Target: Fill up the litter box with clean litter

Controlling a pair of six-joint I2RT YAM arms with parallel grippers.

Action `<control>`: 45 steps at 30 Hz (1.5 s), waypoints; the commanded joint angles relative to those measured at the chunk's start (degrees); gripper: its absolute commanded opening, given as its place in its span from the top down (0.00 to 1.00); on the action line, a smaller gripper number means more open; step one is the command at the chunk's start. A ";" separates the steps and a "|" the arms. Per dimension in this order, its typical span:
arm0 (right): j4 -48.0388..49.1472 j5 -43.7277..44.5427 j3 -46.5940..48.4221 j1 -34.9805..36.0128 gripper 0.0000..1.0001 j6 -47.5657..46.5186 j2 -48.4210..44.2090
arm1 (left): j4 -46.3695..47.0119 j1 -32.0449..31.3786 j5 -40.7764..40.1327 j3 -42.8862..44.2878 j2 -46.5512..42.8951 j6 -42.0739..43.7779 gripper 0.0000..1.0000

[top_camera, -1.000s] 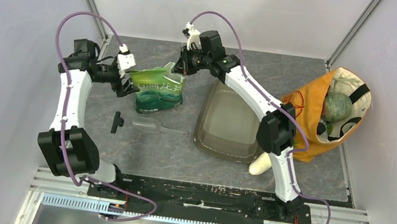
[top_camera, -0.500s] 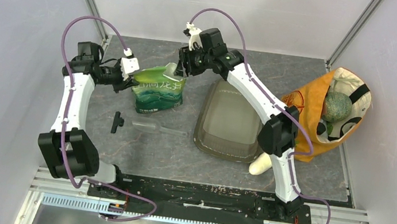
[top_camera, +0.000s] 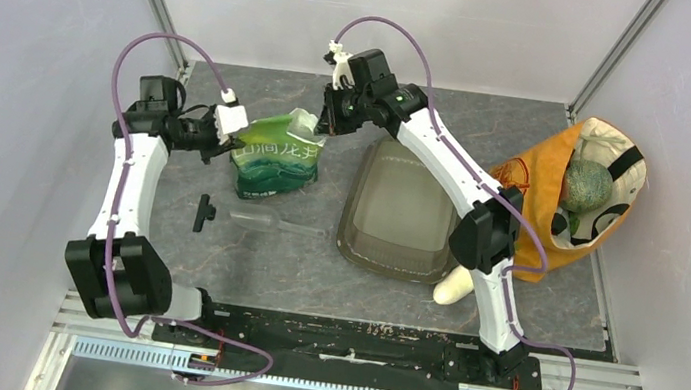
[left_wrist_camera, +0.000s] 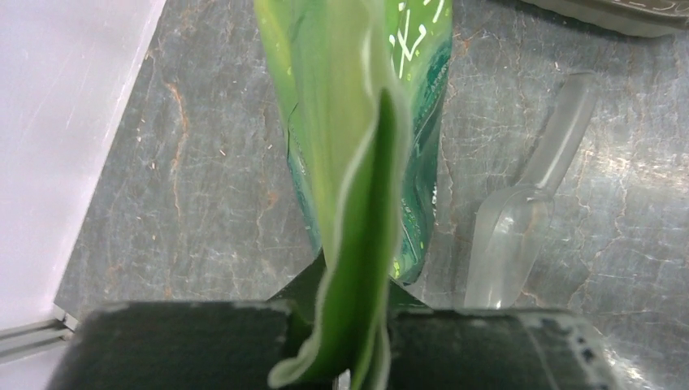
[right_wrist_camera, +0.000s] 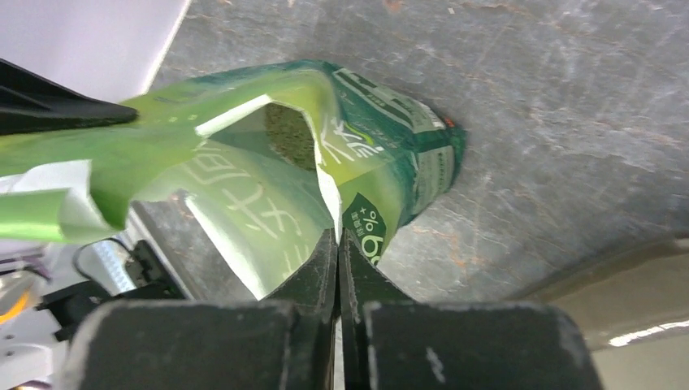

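Litter box (top_camera: 398,212) is sitting nearest on the grey table (top_camera: 291,269), just right of a clear scoop (top_camera: 262,221). Further back the green pouch (top_camera: 274,157) is standing upright. The left gripper (left_wrist_camera: 351,284) is pinching its top left corner tight, the right gripper (right_wrist_camera: 337,244) is clamping down on the top right edge, and the mouth's gaping open.

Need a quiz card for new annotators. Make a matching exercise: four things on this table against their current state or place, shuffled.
1. green pouch
2. litter box
3. clear scoop
4. orange bag

A. lying on the table, nearer the arm bases than the pouch
B. holds a round green fruit
C. pinched by left gripper and right gripper
D. nothing inside

Pairs: 1-C, 2-D, 3-A, 4-B
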 commanded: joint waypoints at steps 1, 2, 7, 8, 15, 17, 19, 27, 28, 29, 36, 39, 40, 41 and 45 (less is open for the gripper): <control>5.03 -6.78 0.85 0.56 1.00 5.27 1.25 | 4.47 -3.33 0.34 0.53 -1.58 -1.46 0.98; 7.20 -9.58 0.31 0.65 1.00 6.99 1.17 | 6.30 -4.44 0.33 0.53 -1.70 -2.83 0.98; 18.52 -15.82 0.69 2.29 1.00 14.34 2.47 | 12.14 -10.61 -1.73 0.71 -0.25 -6.01 0.98; 20.09 -16.78 1.02 2.66 1.00 15.12 2.79 | 12.75 -11.32 -1.85 0.71 0.30 -6.12 0.98; 26.90 -20.57 -0.60 2.53 1.00 19.85 4.15 | 17.75 -11.79 -3.59 -0.46 1.39 -7.68 0.98; 29.62 -22.66 -0.96 2.17 1.00 21.75 3.86 | 17.80 -11.79 -3.72 -0.06 1.12 -7.33 0.98; 32.18 -24.64 -1.46 1.95 1.00 24.13 3.09 | 20.04 -11.79 -3.19 0.30 0.31 -10.17 0.98; 40.11 -28.67 -8.65 1.84 1.00 27.56 -1.79 | 25.10 -11.79 0.01 3.08 1.12 -16.97 0.98; 38.82 -28.17 -8.97 1.87 1.00 26.50 -1.62 | 25.12 -11.79 0.31 2.93 1.39 -17.40 0.98; 37.10 -27.23 -9.05 1.80 1.00 24.92 -1.17 | 24.99 -11.79 0.33 2.59 1.68 -17.76 0.98; 31.02 -24.10 -12.29 1.54 1.00 20.44 2.57 | 25.85 -12.67 -1.77 -8.78 2.25 -17.77 0.98; 32.51 -23.73 -11.80 2.01 1.00 21.71 3.11 | 26.11 -14.77 -1.61 -10.72 2.10 -17.85 0.98; 32.66 -23.52 -11.10 2.17 1.00 22.04 3.53 | 26.40 -15.32 -1.61 -11.04 2.06 -17.90 0.98; 32.70 -23.39 -10.29 2.37 1.00 22.66 4.22 | 26.72 -15.71 -1.51 -11.15 2.21 -18.31 0.98; 33.11 -23.14 -9.52 3.32 1.00 23.74 6.15 | 27.22 -16.87 -1.65 -11.14 2.91 -18.45 0.98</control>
